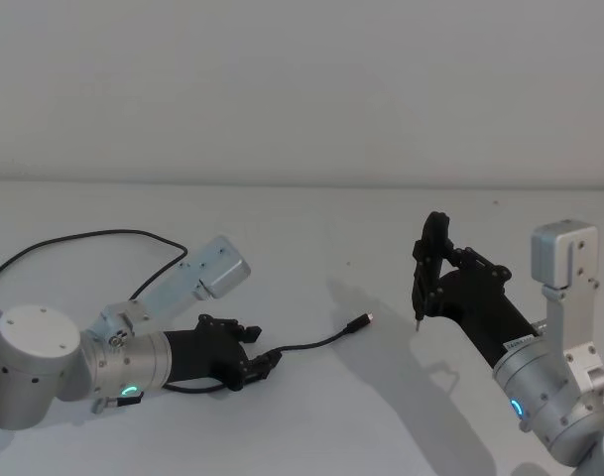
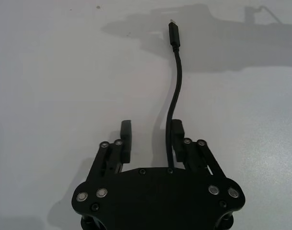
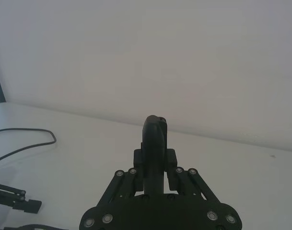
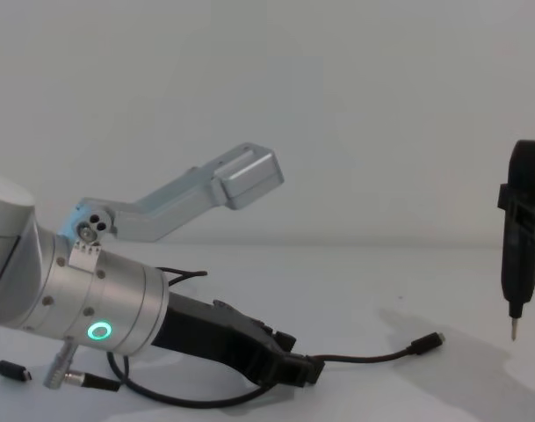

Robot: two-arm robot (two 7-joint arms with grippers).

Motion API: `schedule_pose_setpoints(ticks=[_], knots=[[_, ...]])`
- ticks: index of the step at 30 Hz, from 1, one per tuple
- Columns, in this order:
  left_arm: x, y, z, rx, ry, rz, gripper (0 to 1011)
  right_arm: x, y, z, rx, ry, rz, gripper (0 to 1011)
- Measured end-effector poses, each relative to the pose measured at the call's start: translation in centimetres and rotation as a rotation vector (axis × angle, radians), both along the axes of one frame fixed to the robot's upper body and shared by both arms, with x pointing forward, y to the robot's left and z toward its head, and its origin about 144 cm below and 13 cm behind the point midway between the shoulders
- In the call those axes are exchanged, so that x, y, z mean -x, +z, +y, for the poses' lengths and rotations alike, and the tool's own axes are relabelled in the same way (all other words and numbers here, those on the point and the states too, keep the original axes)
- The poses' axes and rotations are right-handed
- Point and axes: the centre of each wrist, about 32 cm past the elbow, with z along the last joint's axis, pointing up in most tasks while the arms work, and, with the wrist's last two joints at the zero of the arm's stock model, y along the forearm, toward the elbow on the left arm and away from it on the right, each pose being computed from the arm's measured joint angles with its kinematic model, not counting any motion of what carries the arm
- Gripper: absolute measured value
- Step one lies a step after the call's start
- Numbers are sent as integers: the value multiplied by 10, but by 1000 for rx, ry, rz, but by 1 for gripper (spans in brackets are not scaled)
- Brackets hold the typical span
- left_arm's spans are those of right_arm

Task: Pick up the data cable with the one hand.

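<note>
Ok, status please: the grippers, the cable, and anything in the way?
Left gripper open, low at the table. Data cable between its fingers, not yet clamped. Right gripper shut on screwdriver, raised. Nothing in the way.

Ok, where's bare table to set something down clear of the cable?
Free: the table beyond the data cable, across to the raised right gripper holding the screwdriver. Crowded: around the open left gripper, where the cable lies between its fingers.

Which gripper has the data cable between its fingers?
The left gripper, low on the table, open around the data cable; the right gripper holds a screwdriver raised, away from it.
</note>
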Motion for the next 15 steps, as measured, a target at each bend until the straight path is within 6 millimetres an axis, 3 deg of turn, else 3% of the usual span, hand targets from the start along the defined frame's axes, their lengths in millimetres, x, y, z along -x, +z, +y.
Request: schedule_pose_setpoints(ticks=[2, 15], knots=[[0, 0, 0, -1, 0, 0, 411, 0, 0, 0, 0, 0, 0, 275], [0, 0, 0, -4, 1, -2, 50, 0, 0, 0, 0, 0, 0, 275]])
